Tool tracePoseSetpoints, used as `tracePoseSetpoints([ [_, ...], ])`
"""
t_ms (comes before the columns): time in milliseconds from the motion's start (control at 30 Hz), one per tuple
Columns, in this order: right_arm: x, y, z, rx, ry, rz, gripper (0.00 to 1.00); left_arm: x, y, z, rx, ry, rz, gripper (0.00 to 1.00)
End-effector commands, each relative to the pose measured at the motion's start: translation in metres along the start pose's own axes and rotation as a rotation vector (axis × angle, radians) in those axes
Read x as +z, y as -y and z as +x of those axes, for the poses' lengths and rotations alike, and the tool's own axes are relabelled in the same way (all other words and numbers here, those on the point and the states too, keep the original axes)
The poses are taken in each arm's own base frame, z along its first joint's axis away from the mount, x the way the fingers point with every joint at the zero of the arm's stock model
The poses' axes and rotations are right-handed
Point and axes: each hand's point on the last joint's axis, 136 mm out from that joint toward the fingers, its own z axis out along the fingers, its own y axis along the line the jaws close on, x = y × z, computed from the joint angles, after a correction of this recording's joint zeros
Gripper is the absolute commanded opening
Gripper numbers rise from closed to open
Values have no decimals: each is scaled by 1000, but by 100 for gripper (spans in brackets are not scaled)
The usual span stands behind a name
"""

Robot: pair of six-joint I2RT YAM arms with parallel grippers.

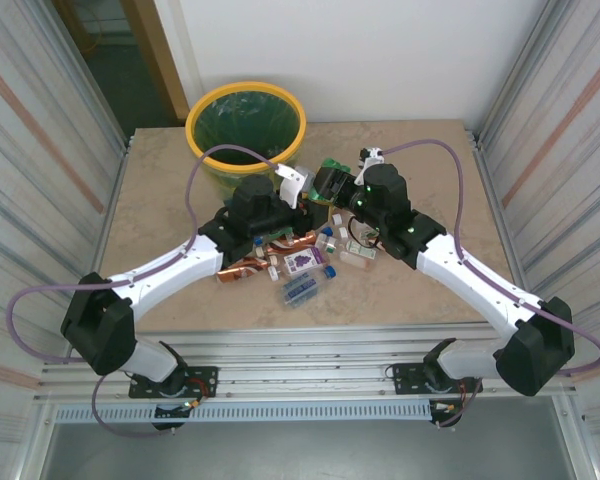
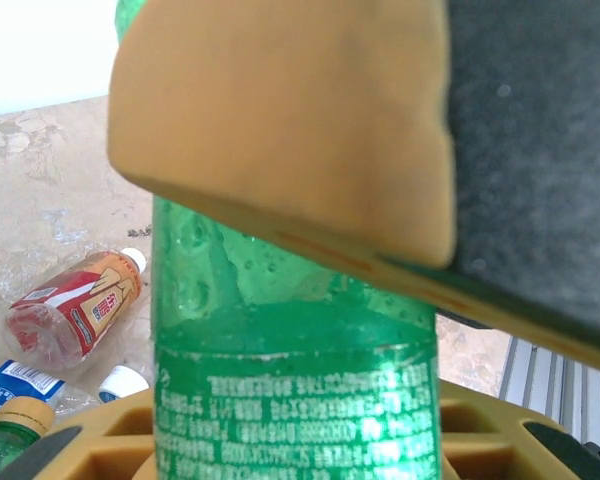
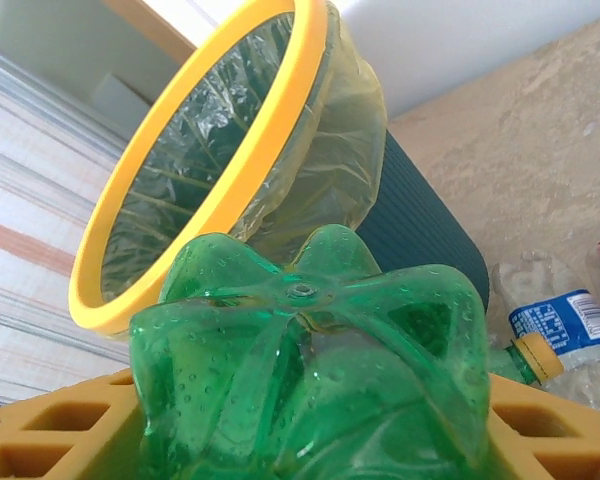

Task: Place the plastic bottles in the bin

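Left pincer [image 1: 305, 192]: clamped on a green bottle [image 2: 280, 270], just above the label [image 2: 300, 410]. Thin-walled, light, springy, probably slick with droplets; best squeezed gently across the body, not at the tapering ends. Right pincer [image 1: 332, 182]: behind a green bottle base [image 3: 310, 370], perhaps the same bottle; clamped or loosening, cannot tell. Beyond, loose bottles [image 1: 302, 268] strewn on the worktop [image 1: 160, 200], then the bin [image 1: 245, 125] at its far edge.

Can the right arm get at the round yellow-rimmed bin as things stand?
Probably yes: the right gripper, clamped on or loosening from a green plastic bottle, is close to the round yellow-rimmed bin, and its wrist view shows nothing between them.
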Motion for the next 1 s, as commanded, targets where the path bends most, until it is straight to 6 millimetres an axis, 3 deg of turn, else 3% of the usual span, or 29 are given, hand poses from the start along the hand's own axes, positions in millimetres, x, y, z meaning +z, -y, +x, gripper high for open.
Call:
tracePoseSetpoints([
  [0,-7,-26,-15,-73,22,-60,86,-13,5,-27,52,71,-14,12],
  [100,-13,-29,-21,-97,35,-65,98,-19,-1,-31,60,74,-44,11],
  [267,-31,-29,-37,-126,82,-37,98,-32,-13,-41,80,93,-89,11],
  [433,-56,-15,-56,-134,162,37,98,-51,-24,-60,123,129,-159,12],
  [700,-90,37,-63,-92,247,260,98,-83,-44,-104,187,207,-271,13],
  [967,-100,100,-33,-12,159,481,98,-101,-87,-145,212,231,-422,16],
])
